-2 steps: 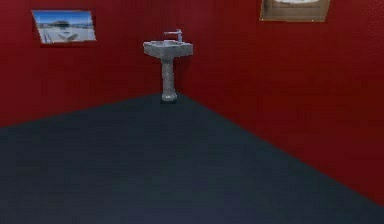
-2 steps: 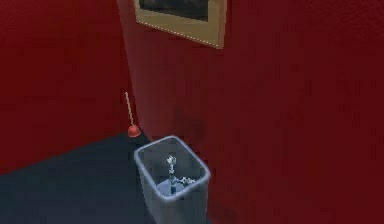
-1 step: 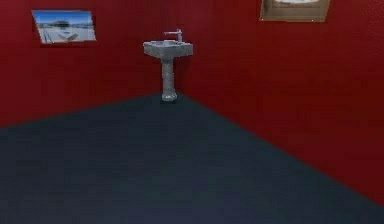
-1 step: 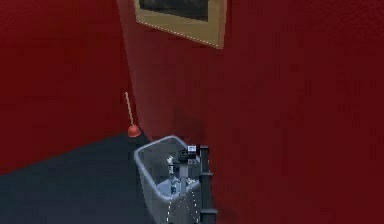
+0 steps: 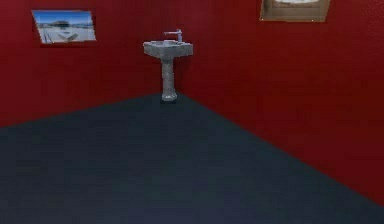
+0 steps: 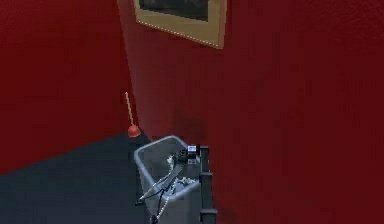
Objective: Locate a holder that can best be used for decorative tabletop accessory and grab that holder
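Observation:
In the arm side view my arm (image 6: 205, 185) rises from the bottom edge as a dark bar. Its gripper (image 6: 152, 205) reaches left, in front of a grey waste bin (image 6: 160, 160) that stands on the dark floor by the red wall. With the bin right behind the fingers (image 6: 165, 188), I cannot tell whether the gripper holds anything. A red plunger (image 6: 130, 118) with a pale handle stands upright in the corner beyond the bin.
A grey pedestal sink (image 5: 168, 60) stands in the far corner of the forward view. Pictures hang on the red walls: one at left (image 5: 63, 25), a framed one at top right (image 5: 295, 10), and another framed one (image 6: 180, 18) above the bin. Dark floor (image 5: 170, 160) stretches ahead.

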{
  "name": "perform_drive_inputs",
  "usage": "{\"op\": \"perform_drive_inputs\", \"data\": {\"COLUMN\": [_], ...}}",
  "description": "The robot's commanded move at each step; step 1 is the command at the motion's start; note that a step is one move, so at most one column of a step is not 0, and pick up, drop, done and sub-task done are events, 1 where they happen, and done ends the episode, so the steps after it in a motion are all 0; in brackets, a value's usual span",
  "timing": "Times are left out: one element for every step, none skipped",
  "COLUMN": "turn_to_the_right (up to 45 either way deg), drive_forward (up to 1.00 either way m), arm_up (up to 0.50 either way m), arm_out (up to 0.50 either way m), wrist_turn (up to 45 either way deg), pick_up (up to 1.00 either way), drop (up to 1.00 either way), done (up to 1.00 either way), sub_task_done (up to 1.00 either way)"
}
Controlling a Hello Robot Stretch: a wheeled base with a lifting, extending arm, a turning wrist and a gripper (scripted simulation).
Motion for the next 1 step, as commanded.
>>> {"op": "perform_drive_inputs", "data": {"turn_to_the_right": [0.0], "drive_forward": [0.0], "arm_up": [0.0], "arm_out": [0.0], "wrist_turn": [45.0], "pick_up": [0.0], "drop": [0.0], "done": [0.0], "sub_task_done": [0.0]}}
